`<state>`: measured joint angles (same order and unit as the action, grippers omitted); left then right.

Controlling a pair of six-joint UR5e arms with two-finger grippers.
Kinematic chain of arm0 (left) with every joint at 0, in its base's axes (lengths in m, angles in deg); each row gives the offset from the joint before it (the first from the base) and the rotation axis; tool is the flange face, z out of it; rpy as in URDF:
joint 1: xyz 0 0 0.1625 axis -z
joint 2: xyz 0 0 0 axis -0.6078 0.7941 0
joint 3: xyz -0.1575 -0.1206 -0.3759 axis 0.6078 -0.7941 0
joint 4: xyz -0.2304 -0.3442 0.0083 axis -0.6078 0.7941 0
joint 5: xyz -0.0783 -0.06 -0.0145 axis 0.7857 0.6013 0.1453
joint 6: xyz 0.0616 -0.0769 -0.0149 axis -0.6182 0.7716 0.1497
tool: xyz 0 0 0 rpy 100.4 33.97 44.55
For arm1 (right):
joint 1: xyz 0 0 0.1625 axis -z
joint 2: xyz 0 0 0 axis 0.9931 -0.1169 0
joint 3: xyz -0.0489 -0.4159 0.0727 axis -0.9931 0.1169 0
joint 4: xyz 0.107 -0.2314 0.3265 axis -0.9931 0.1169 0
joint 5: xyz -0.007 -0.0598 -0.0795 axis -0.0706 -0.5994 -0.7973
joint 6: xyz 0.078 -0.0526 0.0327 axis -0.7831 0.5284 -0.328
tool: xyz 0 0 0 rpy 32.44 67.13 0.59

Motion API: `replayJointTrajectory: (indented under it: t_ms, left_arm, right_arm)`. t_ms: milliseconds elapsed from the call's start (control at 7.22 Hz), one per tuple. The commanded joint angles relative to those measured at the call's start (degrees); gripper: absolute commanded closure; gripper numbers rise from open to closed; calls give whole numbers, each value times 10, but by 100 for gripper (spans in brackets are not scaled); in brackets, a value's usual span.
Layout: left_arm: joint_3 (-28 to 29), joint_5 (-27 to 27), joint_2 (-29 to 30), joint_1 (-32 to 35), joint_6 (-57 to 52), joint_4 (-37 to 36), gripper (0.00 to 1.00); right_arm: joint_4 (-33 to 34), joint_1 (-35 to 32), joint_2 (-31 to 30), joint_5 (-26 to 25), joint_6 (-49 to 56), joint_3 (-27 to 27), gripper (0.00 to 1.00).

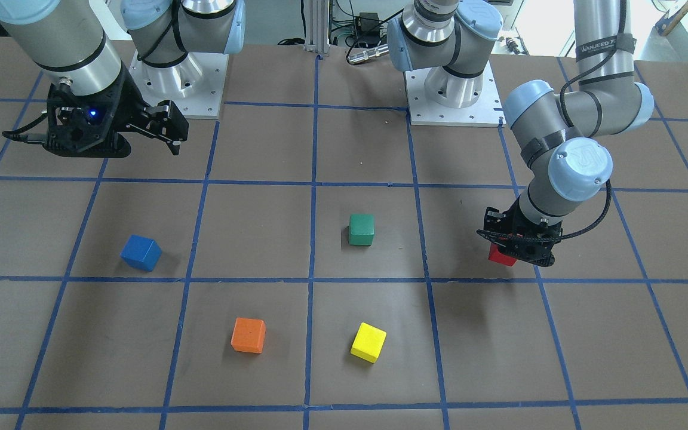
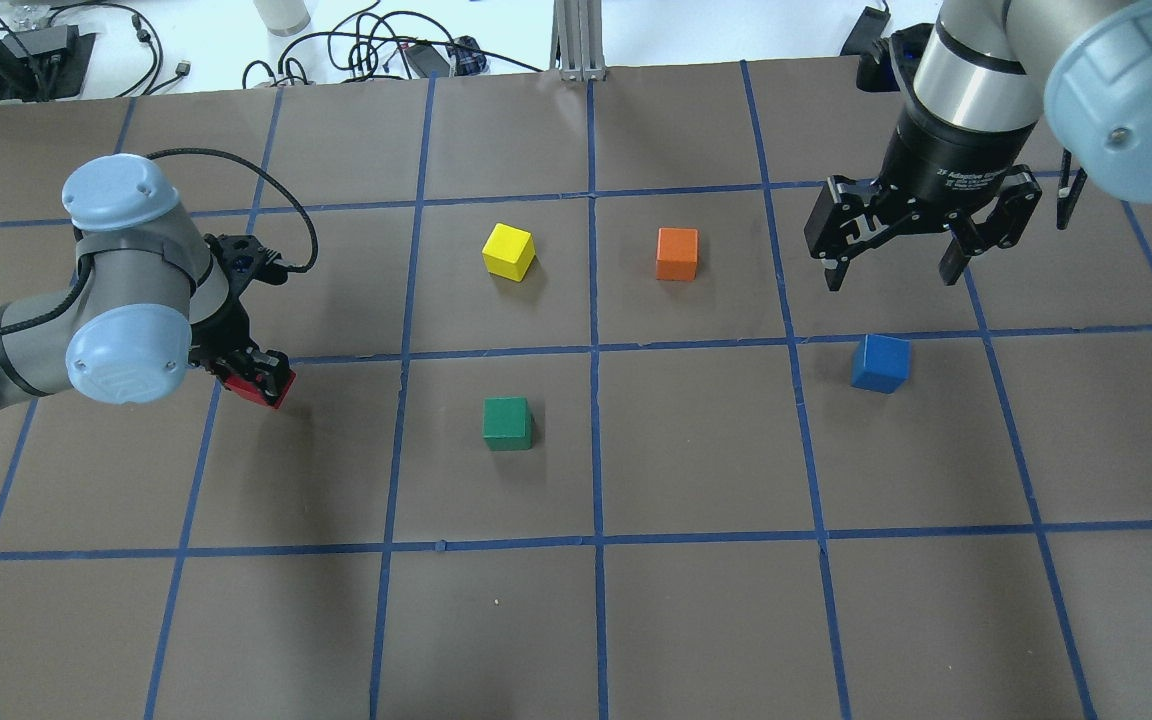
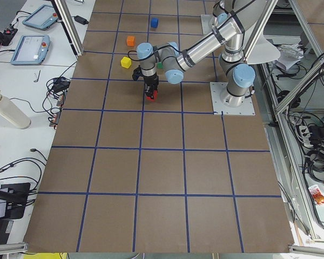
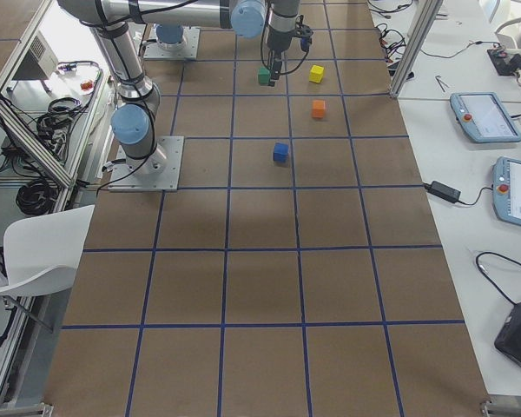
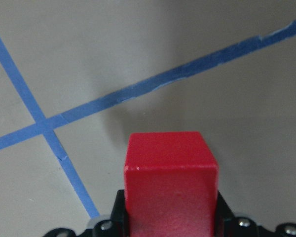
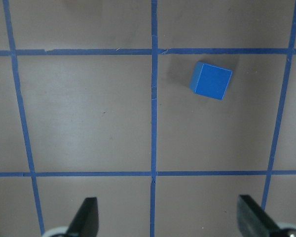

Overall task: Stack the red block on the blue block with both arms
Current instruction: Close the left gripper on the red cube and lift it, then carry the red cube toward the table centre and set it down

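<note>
The right arm reaches in high over the table, wrist pointing straight down, its right gripper hanging with fingers spread wide and holding nothing. The left arm is bent low at the elbow, wrist turned down, and the left gripper is clamped on the red block (apparently just clear of the surface). The blue block sits on the table near the right gripper, on the far side of it and well apart from the red one.
</note>
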<state>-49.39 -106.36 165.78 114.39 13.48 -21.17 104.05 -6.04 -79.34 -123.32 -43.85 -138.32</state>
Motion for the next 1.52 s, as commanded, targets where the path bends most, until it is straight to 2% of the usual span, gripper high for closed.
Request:
replayJointTrajectory:
  t_ms: [0, 139, 277, 554, 831, 1108, 1386]
  left_arm:
    - [93, 8, -3, 42, 65, 105, 100]
    - [149, 29, 11, 63, 122, 158, 100]
    - [182, 47, 17, 86, 168, 188, 100]
    - [191, 78, 25, 139, 266, 196, 100]
    - [193, 140, 36, 186, 343, 188, 100]
    - [193, 147, 55, 226, 396, 170, 100]
    - [193, 170, 83, 263, 450, 121, 100]
  right_arm:
    - [-2, 0, 0, 0, 0, 0, 0]
    - [-2, 0, 1, 0, 0, 0, 0]
    - [-4, 1, -1, 0, 0, 0, 0]
    - [-7, 1, -1, -1, 0, 0, 0]
    - [-5, 1, 0, 0, 0, -1, 0]
    - [-5, 1, 0, 0, 0, -1, 0]
    - [-7, 1, 0, 0, -1, -1, 0]
